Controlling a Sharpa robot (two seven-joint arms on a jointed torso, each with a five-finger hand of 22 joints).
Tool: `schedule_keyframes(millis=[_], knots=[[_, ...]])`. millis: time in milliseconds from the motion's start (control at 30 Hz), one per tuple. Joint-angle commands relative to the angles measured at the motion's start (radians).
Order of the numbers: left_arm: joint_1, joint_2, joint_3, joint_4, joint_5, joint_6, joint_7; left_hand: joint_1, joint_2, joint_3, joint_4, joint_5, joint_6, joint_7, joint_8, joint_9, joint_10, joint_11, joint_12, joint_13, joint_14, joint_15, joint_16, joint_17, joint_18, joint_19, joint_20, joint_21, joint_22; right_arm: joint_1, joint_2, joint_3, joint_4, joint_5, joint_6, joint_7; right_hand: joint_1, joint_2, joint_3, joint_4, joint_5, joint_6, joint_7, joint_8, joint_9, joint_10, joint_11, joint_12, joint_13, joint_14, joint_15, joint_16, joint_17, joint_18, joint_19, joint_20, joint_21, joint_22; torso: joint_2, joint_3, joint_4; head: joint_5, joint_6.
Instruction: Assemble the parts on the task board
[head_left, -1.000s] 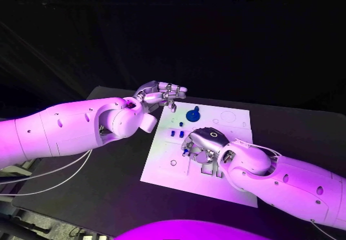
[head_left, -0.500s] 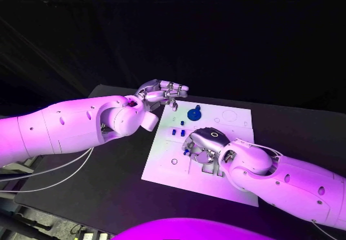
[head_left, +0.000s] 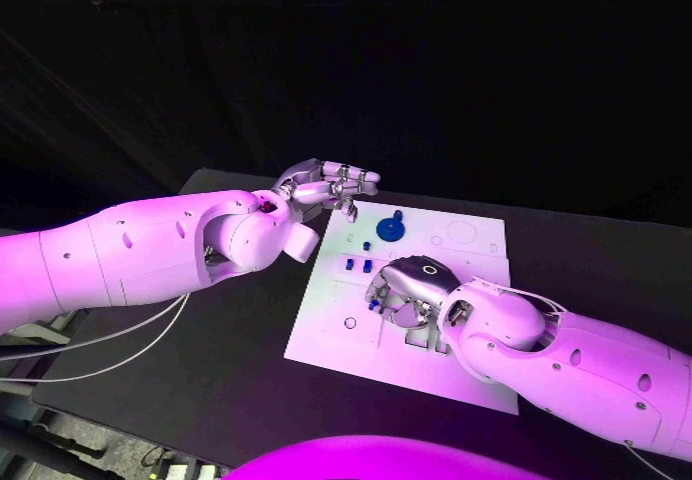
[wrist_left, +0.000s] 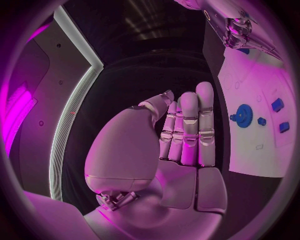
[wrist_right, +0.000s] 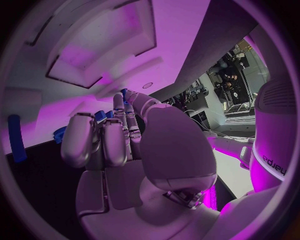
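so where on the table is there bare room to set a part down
Bare black table lies beside the task board on the robot's left, under the left arm. The board's near strip is also bare. Crowded: mid-board, where the right robot hand sits by the small blue parts, and the far edge around the blue gear and left robot hand.

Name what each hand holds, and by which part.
Left hand: nothing. Right hand: fingers curl round a small blue part above the task board; hold point hidden.

Black table under magenta light; dark backdrop from 9 to 3 o'clock. White cables hang off the table edge at 8 o'clock.
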Motion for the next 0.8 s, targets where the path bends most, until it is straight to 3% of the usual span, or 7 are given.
schedule_keyframes(millis=[33, 233, 567, 800], knots=[[0.001, 0.002, 0.000, 0.001, 0.003, 0.020, 0.002, 0.001, 0.010, -0.004, -0.003, 0.004, -0.006, -0.001, -0.001, -0.001, -0.008, 0.000, 0.004, 0.001, -0.008, 0.000, -0.005, -0.001, 0.010, 0.003, 0.004, -0.005, -0.001, -0.002, 0.008, -0.003, -0.005, -0.015, 0.039, -0.016, -0.011, 0.004, -0.003, -0.005, 0.003, 0.001, 0.003, 0.001, 0.003, 0.002, 0.000, 0.000, 0.001, 0.056, -0.004, -0.001, -0.005, -0.015, 0.003, 0.005, 0.000, -0.004, 0.001, 0.0000, -0.0008, 0.000, 0.002], [0.001, 0.003, 0.000, 0.002, 0.003, 0.021, -0.003, 0.000, 0.012, -0.004, -0.003, 0.004, -0.007, -0.001, 0.000, 0.000, -0.009, 0.000, 0.005, 0.002, -0.009, 0.001, -0.005, -0.002, 0.010, 0.003, 0.004, -0.007, -0.002, -0.002, 0.021, -0.006, -0.015, -0.023, 0.048, -0.032, -0.045, -0.015, -0.016, 0.007, -0.016, -0.034, 0.017, -0.021, 0.000, -0.028, 0.013, -0.014, -0.001, 0.054, 0.006, -0.002, -0.009, -0.013, -0.006, 0.012, -0.010, -0.012, 0.001, 0.0002, 0.0004, -0.001, 0.001], [0.001, 0.001, 0.000, 0.000, 0.002, 0.020, -0.010, 0.000, 0.013, -0.005, -0.003, 0.004, -0.007, -0.001, 0.000, 0.000, -0.010, 0.000, 0.006, 0.002, -0.010, 0.001, -0.006, -0.003, 0.011, 0.002, 0.004, -0.011, -0.007, -0.002, 0.019, -0.007, -0.017, -0.025, 0.018, -0.033, -0.068, -0.036, -0.025, 0.013, -0.014, -0.062, 0.028, -0.035, -0.002, -0.068, 0.026, -0.014, -0.003, 0.056, 0.016, 0.014, 0.003, -0.013, -0.012, 0.022, -0.011, -0.010, 0.000, 0.0004, -0.0010, 0.005, -0.002], [0.001, 0.000, 0.000, -0.001, 0.002, 0.022, -0.016, -0.003, 0.014, -0.007, -0.001, 0.003, -0.010, 0.000, 0.000, -0.001, -0.013, 0.001, 0.008, 0.002, -0.011, 0.001, -0.007, -0.005, 0.012, 0.000, 0.005, -0.017, -0.012, -0.002, -0.005, -0.007, 0.002, -0.024, -0.020, -0.036, -0.080, -0.055, -0.038, 0.013, -0.016, -0.147, 0.046, -0.040, -0.019, -0.146, 0.045, -0.005, -0.007, 0.045, 0.033, -0.014, -0.029, -0.003, -0.034, 0.037, -0.051, -0.047, 0.000, 0.0010, -0.0010, 0.003, 0.003]])
